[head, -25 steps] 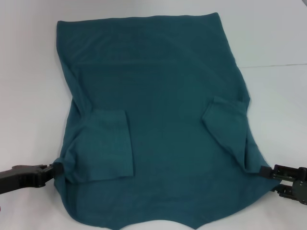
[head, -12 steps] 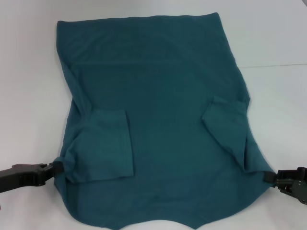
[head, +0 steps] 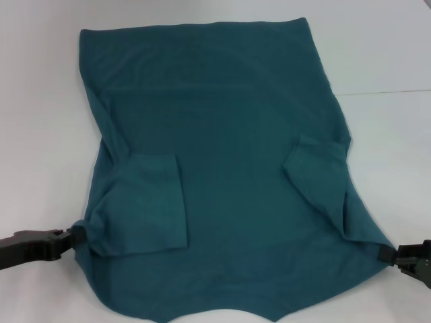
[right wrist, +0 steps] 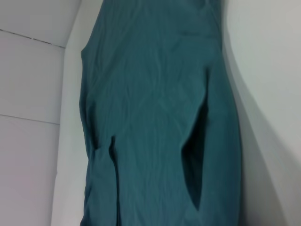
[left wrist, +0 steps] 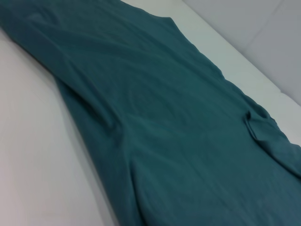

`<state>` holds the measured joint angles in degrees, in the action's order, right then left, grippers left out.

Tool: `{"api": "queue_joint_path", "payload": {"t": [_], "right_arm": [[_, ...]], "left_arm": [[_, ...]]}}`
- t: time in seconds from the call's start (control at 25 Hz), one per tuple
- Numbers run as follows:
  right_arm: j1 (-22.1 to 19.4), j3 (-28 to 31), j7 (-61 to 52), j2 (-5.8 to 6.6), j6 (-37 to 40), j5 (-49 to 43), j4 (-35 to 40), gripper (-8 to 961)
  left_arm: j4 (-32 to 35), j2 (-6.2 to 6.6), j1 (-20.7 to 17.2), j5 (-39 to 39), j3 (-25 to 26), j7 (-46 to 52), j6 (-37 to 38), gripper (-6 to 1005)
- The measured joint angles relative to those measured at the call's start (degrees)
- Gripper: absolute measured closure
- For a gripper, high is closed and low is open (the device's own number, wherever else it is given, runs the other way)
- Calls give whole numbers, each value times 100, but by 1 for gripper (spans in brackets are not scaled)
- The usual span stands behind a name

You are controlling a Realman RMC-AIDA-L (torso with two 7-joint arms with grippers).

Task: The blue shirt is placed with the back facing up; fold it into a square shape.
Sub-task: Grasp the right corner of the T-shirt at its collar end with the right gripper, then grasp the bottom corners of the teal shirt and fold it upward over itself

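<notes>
At roughly 8 o'clock in the head view, left tool (head: 73, 237) sits at the shirt's edge, pinching a bunched fold of cloth just below the left sleeve; no shift there over the last second. Right tool (head: 389, 257) at 4 o'clock has slid outward and a bit lower toward the frame corner, and the cloth corner it holds has stretched out with it into a sharper point; it looks pinched on that corner, and the fingers themselves are in frame. Wrist views show only cloth and counter, no fingers.

Blue shirt (head: 229, 182) lies flat, plain side up, on the white counter (head: 384, 47), filling the middle of the view. Hem at 12 o'clock, neck cut at 6 o'clock. Both sleeves are already folded inward onto the body: left sleeve flap (head: 151, 202) at 8 o'clock, right sleeve flap (head: 320, 178) at 3 o'clock.

Meaning, as a guess: the outward pull takes slack out of the shoulder edge. With both tools gripping the near end, the likely next step is lifting it and folding toward the hem. Square not made yet.
</notes>
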<state>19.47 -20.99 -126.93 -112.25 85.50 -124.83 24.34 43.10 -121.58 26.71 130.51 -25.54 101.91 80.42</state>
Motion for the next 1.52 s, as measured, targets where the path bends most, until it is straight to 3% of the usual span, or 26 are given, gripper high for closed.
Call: {"api": "queue_joint_path", "payload": {"t": [0.52,0.96,1.52], "right_arm": [[-166,252,904,29,473,38,74,913],[-527,373,1542,-11,808,39,80,913],[-855,474,2162,69,1141,5,77,914]], "left_arm": [[336,2,-418,25,372,436,231,985],[418,-10,-895,99,732,385,1227,985],[390,-33,-1241,110,1171,201,1951,986]]}}
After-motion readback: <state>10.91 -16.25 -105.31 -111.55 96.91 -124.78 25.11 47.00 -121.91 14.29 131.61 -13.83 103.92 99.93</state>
